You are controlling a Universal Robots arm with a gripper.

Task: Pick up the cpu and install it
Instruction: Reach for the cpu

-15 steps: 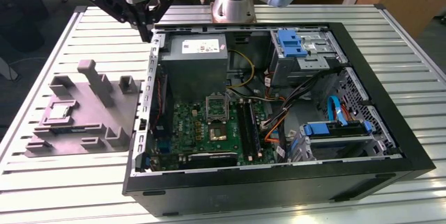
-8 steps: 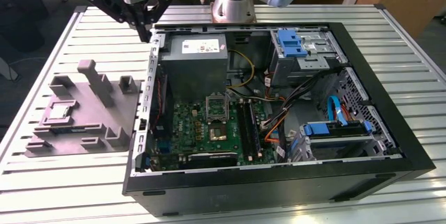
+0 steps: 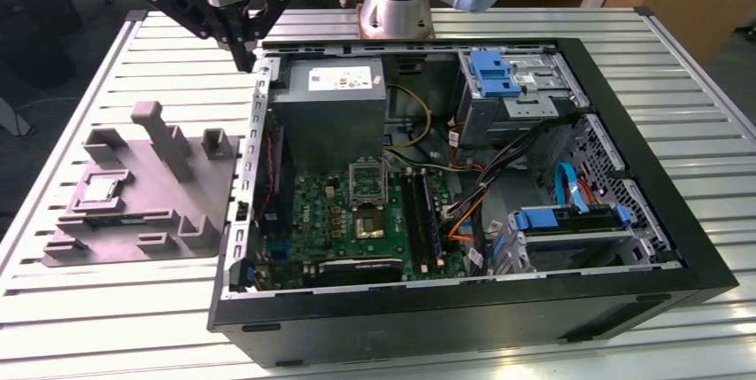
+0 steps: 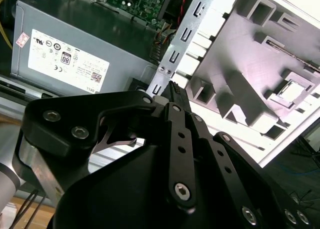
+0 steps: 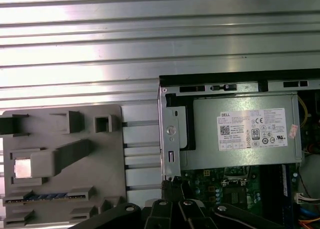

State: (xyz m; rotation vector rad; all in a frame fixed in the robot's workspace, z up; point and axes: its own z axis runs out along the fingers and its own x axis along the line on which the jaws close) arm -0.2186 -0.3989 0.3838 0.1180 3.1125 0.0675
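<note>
Slatted metal table (image 3: pixel 106 309). Open case (image 3: pixel 473 309) lies on its side, so board faces up for me. In exterior view, tray (image 3: pixel 165 192) sits at case's 9 o'clock, parts nested steady. My gripper (image 3: pixel 246 61) hovers over case's 11 o'clock corner, jaws pinched together, holding nothing. Cpu (image 3: pixel 101 188) rests in tray pocket, well apart from me.

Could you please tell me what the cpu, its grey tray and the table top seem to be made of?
The cpu: silvery metal lid, bright reflective glare. The tray: matte grey plastic, probably moulded, given blocky ridges. The table top: ribbed metal slats, likely aluminium, with brushed sheen.
</note>
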